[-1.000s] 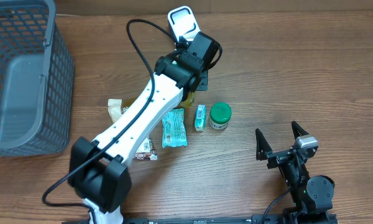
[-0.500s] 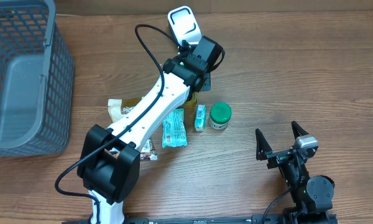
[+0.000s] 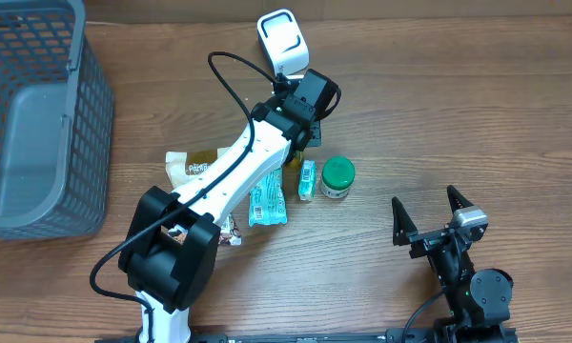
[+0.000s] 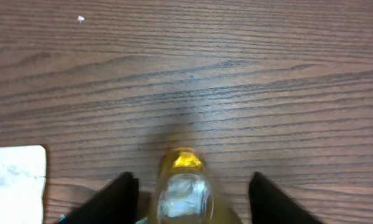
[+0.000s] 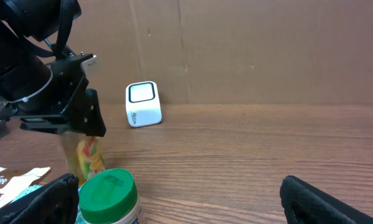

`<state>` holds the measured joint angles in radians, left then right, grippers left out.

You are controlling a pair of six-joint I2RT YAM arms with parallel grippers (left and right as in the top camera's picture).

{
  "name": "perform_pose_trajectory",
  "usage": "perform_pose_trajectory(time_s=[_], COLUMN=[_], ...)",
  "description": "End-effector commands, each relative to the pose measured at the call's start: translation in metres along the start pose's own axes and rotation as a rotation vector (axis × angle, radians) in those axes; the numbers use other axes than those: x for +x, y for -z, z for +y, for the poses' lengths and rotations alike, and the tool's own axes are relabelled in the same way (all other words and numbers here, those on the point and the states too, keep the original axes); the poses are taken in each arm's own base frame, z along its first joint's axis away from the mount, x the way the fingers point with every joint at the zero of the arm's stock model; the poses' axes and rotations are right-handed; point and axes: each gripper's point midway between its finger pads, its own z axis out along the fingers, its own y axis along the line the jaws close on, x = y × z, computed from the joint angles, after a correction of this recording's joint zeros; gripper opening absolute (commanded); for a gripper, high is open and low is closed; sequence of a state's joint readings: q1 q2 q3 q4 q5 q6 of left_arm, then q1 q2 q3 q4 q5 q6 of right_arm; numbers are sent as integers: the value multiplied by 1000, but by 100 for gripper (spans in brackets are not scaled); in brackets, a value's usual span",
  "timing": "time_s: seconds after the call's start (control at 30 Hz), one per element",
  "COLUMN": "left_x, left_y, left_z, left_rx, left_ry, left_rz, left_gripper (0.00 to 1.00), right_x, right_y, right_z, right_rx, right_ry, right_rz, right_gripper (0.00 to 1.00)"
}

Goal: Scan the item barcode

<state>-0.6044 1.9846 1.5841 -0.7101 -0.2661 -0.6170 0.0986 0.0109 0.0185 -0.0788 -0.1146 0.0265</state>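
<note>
Bottle [image 4: 181, 183] stood upright on table [image 3: 439, 114], near scanner [image 3: 282, 40], flanked by left gripper [image 4: 193, 200] fingers, gaps seen both sides: unclamped. Right gripper [image 3: 424, 202] spread wide, nothing held.

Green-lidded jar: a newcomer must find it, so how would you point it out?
From the grey basket at the left, follow the row of packets rightward. The green-lidded jar ends that row, beside a small teal packet; it alone is round.
</note>
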Motion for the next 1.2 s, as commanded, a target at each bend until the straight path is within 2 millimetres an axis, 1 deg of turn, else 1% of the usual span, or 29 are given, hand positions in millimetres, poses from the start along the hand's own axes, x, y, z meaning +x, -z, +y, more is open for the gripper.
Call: perform_pose_trajectory(time_s=[0.0, 0.13, 0.27, 0.37, 0.47, 0.5, 0.57, 0.63, 0.7, 0.8, 0.83, 0.9, 0.97, 1.0, 1.03, 1.1, 1.17], left_x=[7, 5, -9, -26, -42, -49, -57, -66, -72, -81, -82, -82, -80, -78, -76, -73, -71], left_y=[-4, 1, 21, 49, 81, 96, 116, 134, 145, 156, 156, 152, 148, 147, 145, 144, 143], left_z=[-3, -6, -10, -10, -4, 1, 11, 25, 40, 82, 96, 122, 146, 158, 170, 190, 207], left_rx=[21, 45, 74, 111, 142, 153, 156, 152, 141, 73, 44, -5, -50, -72, -94, -132, -160], left_ry=[5, 8, -15, -8, -3, -8, -14, -6, -1, 41, 59, 97, 133, 151, 158, 168, 179], left_rz=[31, 29, -15, -73, -136, -163, -198, -230, -252, -262, -256, -232, -203, -187, -171, -146, -129], left_gripper=[58, 62, 63, 64, 64, 64, 65, 66, 66, 68, 73, 86, 95, 98, 99, 99, 99], right_x=[2, 2, 2, 2, 2, 2, 2, 2, 2, 2, 2, 2, 2, 2, 2, 2, 2], right_y=[0, 0, 0, 0, 0, 0, 0, 0, 0, 0, 0, 0, 0, 0, 0, 0, 0], right_z=[-3, -3, -3, -3, -3, -3, -3, -3, -3, -3, -3, -3, -3, -3, -3, -3, -3], right_rx=[13, 13, 13, 13, 13, 13, 13, 13, 13, 13, 13, 13, 13, 13, 13, 13, 13], right_ry=[2, 2, 2, 2, 2, 2, 2, 2, 2, 2, 2, 2, 2, 2, 2, 2, 2], right_rz=[-3, -3, -3, -3, -3, -3, -3, -3, -3, -3, -3, -3, -3, -3, -3, -4, -3], right_gripper=[100, 100, 100, 100, 100, 100, 100, 100, 100, 100, 100, 100, 100, 100, 100, 100, 100])
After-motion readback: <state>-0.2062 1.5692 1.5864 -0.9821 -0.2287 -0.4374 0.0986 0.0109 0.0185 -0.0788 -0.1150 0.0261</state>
